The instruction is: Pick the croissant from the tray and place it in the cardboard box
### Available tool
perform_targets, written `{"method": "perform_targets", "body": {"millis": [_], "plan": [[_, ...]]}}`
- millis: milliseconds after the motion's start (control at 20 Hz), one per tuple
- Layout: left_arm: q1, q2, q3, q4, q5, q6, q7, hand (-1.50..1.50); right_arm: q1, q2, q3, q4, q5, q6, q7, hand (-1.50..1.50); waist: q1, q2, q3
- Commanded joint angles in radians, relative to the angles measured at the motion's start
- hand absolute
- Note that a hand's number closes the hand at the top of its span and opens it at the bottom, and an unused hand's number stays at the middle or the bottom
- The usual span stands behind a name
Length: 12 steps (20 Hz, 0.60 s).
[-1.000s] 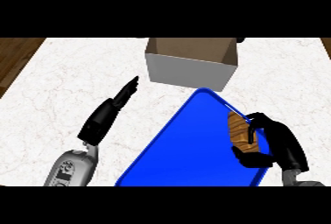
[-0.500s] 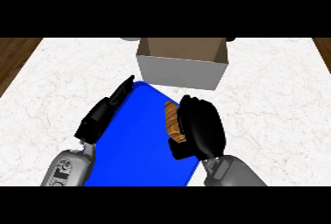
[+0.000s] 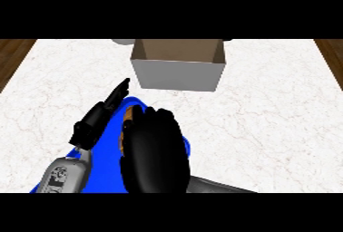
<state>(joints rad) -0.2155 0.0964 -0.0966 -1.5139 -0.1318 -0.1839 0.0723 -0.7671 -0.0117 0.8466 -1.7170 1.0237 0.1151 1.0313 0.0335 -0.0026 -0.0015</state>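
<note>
Head view: the right hand (image 3: 155, 152) holds the croissant (image 3: 127, 131), lifted off the blue tray (image 3: 107, 167), fingers curled round it. The left hand (image 3: 104, 111) rests straight-fingered beside it. Next comes carrying it toward the cardboard box (image 3: 178, 74) across the bench (image 3: 268, 127).

Both hands are matte black: the left hand (image 3: 100, 115) slim and segmented, the right hand (image 3: 155, 154) broad-backed. Glossy grey forearm shells follow, the left one (image 3: 61, 176) bearing small dark markings.

Bare counter (image 3: 268, 118) fills the frame's right; the left hand (image 3: 100, 118) blocks the left.
</note>
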Motion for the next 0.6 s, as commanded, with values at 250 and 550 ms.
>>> {"method": "perform_targets", "body": {"millis": [250, 550], "plan": [[0.021, 0.012, 0.004, -0.029, 0.001, -0.013, 0.012, 0.00, -0.248, 0.011, -0.045, 0.035, -0.075, -0.073, 0.282, 1.50, -0.005, -0.002, 0.000], [0.031, -0.004, 0.005, -0.019, -0.010, 0.006, -0.002, 0.00, -0.350, 0.011, -0.210, 0.154, -0.089, -0.057, 0.203, 1.50, -0.011, 0.002, 0.000]]}}
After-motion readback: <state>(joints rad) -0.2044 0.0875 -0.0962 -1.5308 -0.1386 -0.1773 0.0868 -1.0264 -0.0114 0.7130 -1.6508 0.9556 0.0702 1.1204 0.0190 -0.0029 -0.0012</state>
